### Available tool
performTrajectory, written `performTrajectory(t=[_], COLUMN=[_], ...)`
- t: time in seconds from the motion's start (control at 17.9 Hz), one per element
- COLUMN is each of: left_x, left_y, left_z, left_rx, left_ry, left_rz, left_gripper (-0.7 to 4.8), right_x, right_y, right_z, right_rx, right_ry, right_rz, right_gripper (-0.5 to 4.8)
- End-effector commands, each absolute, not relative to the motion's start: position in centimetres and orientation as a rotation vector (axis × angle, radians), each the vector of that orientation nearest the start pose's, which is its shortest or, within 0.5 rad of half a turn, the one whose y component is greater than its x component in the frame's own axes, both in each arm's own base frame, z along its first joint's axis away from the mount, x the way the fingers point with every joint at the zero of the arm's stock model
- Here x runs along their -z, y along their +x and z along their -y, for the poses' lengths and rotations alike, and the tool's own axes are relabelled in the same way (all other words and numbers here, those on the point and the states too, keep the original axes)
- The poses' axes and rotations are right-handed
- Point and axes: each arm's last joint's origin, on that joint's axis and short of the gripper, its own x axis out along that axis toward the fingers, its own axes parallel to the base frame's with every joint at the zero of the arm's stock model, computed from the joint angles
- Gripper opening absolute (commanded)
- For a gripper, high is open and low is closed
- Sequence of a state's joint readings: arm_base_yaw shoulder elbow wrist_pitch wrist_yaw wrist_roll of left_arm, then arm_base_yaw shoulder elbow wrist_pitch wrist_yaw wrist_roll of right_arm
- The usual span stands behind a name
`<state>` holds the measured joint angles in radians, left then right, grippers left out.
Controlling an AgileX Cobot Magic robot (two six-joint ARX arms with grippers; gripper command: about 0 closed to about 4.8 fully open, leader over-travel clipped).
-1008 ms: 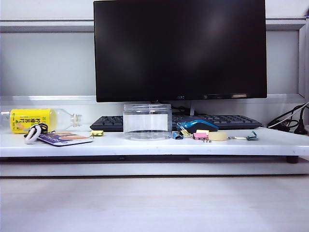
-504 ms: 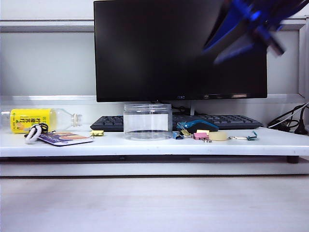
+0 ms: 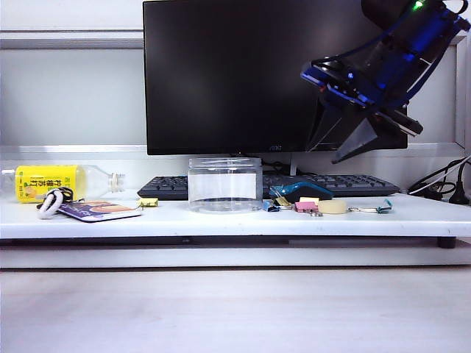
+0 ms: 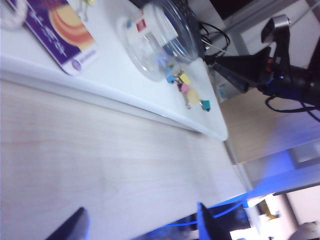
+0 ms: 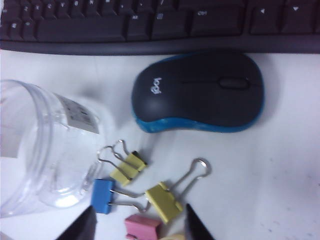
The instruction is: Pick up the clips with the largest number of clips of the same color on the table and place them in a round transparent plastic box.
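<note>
Clips, pale yellow, light, stiff, slick metal; grip the folded body, not the springy wire handles.

Exterior view: two clips point(image 3: 282, 201) lie in the cluster at 3 o'clock of the round transparent plastic box point(image 3: 224, 184); a third yellow clip point(image 3: 148, 202) sits at its 9 o'clock. Right gripper point(image 3: 346, 136) hangs high above, fingers spread, empty.

Left wrist view: left gripper point(image 4: 140, 227) low over bare wood, wide apart, holding nothing; shelf well apart.

Right wrist view: yellow pair lies at 6 o'clock of the mouse point(image 5: 197, 92), by a blue clip point(image 5: 102, 195) and a pink clip point(image 5: 142, 226).
</note>
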<state>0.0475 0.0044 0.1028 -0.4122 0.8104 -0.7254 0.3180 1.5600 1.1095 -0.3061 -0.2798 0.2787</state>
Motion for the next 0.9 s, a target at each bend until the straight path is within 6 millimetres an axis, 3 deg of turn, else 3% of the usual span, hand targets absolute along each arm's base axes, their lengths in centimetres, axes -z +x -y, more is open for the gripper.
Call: performTrajectory(t=[0.06,0.45,0.56,0.73,0.9], left_x=[-17.0,-18.1,-20.2,-23.7,-25.4], left_y=[7.9,7.8,7.4,6.4,6.2], left_z=[1.8,2.3,2.7,2.8,2.9], left_rx=[0.711,0.828,0.887,0.837,0.813], left_ry=[-0.612,-0.560,-0.519,-0.445,-0.406], left_rz=[-0.423,-0.354,-0.244,-0.073,-0.073], left_gripper=[2.88,2.89,2.89,3.00,3.14], right_x=[-24.9,-24.8,-24.9,-24.9,-24.9], right_y=[30.9,30.7,30.7,30.7,30.7], right_z=[-12.1,-12.8,-12.8,-12.8,-12.8], right_rx=[-0.428,-0.418,-0.419,-0.425,-0.428], right_ry=[0.149,0.121,0.121,0.114,0.104], right_rz=[-0.849,-0.843,-0.839,-0.831,-0.831], right_gripper=[2.36,2.44,2.44,2.44,2.44])
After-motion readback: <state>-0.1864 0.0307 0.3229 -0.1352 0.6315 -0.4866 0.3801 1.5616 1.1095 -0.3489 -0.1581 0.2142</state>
